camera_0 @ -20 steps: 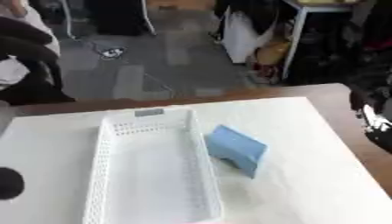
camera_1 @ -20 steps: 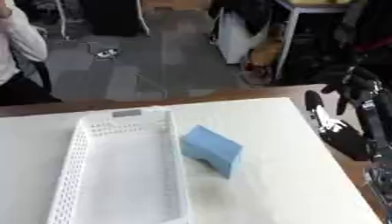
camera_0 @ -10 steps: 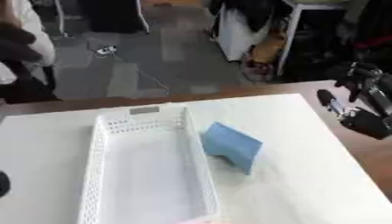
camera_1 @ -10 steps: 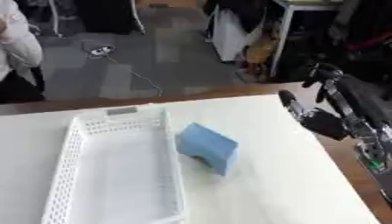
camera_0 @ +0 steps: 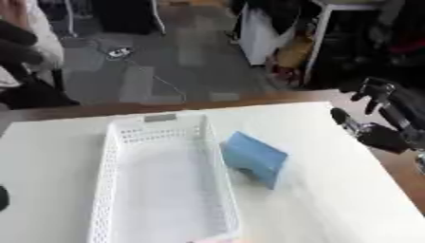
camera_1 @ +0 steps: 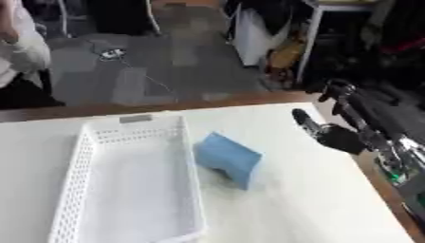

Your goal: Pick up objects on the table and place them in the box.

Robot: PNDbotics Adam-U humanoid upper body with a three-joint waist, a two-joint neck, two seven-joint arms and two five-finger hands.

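A blue block-shaped object (camera_0: pixel 253 157) lies on the white table, just to the right of the white perforated basket (camera_0: pixel 120 190). The basket holds nothing that I can see. My right hand (camera_1: pixel 336 128) hangs over the table's right edge, well to the right of the blue object and apart from it, fingers bent and thumb held apart, holding nothing. Only a dark blur (camera_0: pixel 3 198) shows at the left edge where my left arm comes in; its hand cannot be made out.
The table's wooden rim (camera_0: pixel 265 98) runs along the far side and down the right. Beyond it lies grey floor with cables, a white cabinet (camera_0: pixel 270 28) and dark furniture. A person in white sits at the far left.
My right hand has come in from the right edge, leftward over the table toward the blue object. The camera has shifted a little. Basket and blue object have stayed put.
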